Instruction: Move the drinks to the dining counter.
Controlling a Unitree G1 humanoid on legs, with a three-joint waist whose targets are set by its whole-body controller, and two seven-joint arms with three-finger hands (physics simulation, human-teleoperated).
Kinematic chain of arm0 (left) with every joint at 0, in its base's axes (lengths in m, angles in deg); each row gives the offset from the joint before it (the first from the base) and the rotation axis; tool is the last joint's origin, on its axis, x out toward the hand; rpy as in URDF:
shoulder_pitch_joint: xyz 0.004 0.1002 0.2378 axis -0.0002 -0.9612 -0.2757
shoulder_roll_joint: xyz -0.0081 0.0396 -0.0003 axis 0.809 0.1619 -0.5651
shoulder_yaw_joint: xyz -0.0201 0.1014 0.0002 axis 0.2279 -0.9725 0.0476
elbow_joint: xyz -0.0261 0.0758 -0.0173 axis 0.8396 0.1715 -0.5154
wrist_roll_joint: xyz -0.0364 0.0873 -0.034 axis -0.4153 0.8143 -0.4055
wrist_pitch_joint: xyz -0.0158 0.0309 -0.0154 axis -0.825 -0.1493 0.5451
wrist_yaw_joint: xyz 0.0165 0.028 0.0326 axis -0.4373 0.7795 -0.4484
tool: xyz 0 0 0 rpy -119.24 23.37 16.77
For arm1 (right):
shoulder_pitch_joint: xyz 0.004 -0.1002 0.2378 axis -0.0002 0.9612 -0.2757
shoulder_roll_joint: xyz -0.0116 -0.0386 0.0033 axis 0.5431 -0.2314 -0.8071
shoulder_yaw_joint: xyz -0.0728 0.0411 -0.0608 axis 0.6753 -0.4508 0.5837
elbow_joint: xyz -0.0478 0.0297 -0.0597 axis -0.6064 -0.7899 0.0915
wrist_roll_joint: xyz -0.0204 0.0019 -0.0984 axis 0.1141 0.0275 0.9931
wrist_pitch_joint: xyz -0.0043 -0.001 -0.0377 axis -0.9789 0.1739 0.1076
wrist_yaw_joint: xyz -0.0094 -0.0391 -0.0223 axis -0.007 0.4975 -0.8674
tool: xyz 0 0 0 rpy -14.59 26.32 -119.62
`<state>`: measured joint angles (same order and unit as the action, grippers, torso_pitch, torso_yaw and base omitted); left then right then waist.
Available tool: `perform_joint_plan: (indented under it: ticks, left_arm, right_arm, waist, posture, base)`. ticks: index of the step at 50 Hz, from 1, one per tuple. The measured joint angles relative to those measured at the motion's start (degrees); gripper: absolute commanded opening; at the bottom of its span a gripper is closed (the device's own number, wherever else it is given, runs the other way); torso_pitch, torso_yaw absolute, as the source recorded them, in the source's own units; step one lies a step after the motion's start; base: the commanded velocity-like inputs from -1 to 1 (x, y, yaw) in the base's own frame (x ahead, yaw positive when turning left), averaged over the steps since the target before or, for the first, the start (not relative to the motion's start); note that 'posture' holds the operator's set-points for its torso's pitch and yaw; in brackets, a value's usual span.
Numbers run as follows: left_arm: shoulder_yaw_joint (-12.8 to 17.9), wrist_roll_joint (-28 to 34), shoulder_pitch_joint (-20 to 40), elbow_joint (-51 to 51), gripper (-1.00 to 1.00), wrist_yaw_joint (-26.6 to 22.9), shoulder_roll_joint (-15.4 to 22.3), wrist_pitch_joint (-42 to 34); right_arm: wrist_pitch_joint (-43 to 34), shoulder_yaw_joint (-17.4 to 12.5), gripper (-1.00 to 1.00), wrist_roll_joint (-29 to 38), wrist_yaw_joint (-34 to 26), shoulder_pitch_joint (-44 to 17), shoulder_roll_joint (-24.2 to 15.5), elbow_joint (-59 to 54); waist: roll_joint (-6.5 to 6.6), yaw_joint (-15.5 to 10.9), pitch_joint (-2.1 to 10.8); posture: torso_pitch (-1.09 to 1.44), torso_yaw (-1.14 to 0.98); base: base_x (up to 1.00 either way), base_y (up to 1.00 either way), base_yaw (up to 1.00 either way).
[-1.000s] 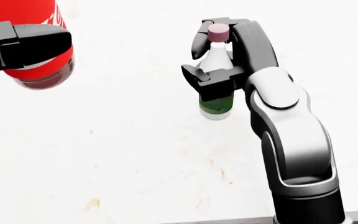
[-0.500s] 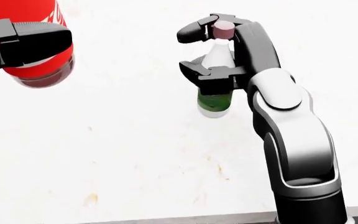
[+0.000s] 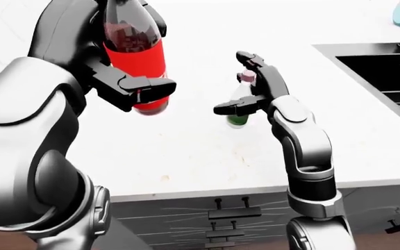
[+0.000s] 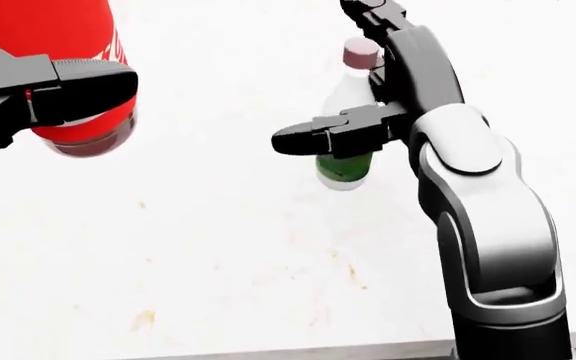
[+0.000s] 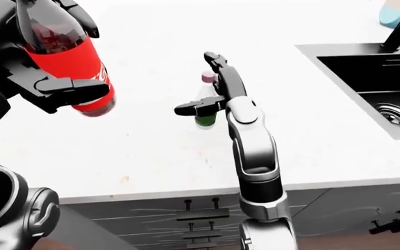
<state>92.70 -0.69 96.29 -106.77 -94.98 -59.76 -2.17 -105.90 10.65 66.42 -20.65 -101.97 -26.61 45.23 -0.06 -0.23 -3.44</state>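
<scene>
L hand (image 3: 127, 86): fingers clamped round a big cola bottle (image 3: 135, 57), red label, dark drink inside. Bottle held upright and lifted clear of the white counter (image 3: 186, 151), over its left half in the left-eye view; base hangs above the surface, not touching. One black finger wraps across the lower label, thumb side sits behind the bottle.

R hand (image 3: 245, 80): fingers spread wide, not gripping. One finger (image 4: 313, 137) sticks out level toward the view's left at the bottle's waist; the other fingers reach up past the cap. Palm sits just beside the small bottle (image 4: 346, 124), on its right in the head view; can't tell if it still touches.

Small bottle: clear upper body, green liquid in the bottom part, dull pink cap (image 4: 359, 52). Stands upright on the counter, roughly mid-surface, well in from the near edge, to the right of the cola bottle and apart from it.

R forearm (image 5: 252, 143), grey and black, rises from below the counter's near edge up to the hand.

Counter top: white w/ faint yellowish specks nr the near edge. Black sink (image 5: 367, 83) cut into its right side, round drain (image 5: 396, 114) visible in the right-eye view. Dark faucet stem (image 5: 398, 28) at the sink's far edge, a pale blue object (image 5: 392, 13) at the far right corner, too cropped to name. Dark cabinet fronts (image 3: 228, 219) below the near edge.
</scene>
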Motion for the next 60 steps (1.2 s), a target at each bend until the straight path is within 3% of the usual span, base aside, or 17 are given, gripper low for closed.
perform_joint_plan:
  ticks: [17,28,44,60]
  left_arm:
    - [-2.8,3.2,-2.6,2.9,-1.0,-0.4,-2.7,4.0]
    - [-5.2,7.5,-6.8,7.9,-1.0,-1.1,-6.8,10.5]
    - [-3.8,11.6,-12.5,18.9,-1.0,0.0,-12.9,24.1]
    - [-3.3,10.8,-16.5,28.0,-1.0,3.1,-14.1,34.0]
  right_arm:
    - [-5.3,-1.4,1.0,-0.6,-1.6,1.5,-2.4,8.3]
    - [-13.6,-2.4,1.0,-2.7,-3.2,2.6,-3.8,21.5]
    - [-20.8,-3.8,1.0,-5.9,-2.0,1.9,-4.8,31.2]
    - [-25.0,-5.5,1.0,-10.2,-0.1,1.3,-6.3,36.7]
  waist:
    - [-0.22,-0.1,0.12]
    - [-0.51,-0.3,0.32]
    - [-0.69,-0.5,0.62]
    - [-0.67,-0.4,0.78]
  posture:
    - [0.0,0.0]
    - [0.0,0.0]
    - [0.0,0.0]
    - [0.0,0.0]
  base:
    - [0.0,0.0,0.0]
    - [0.0,0.0,0.0]
    - [0.0,0.0,0.0]
    - [0.0,0.0,0.0]
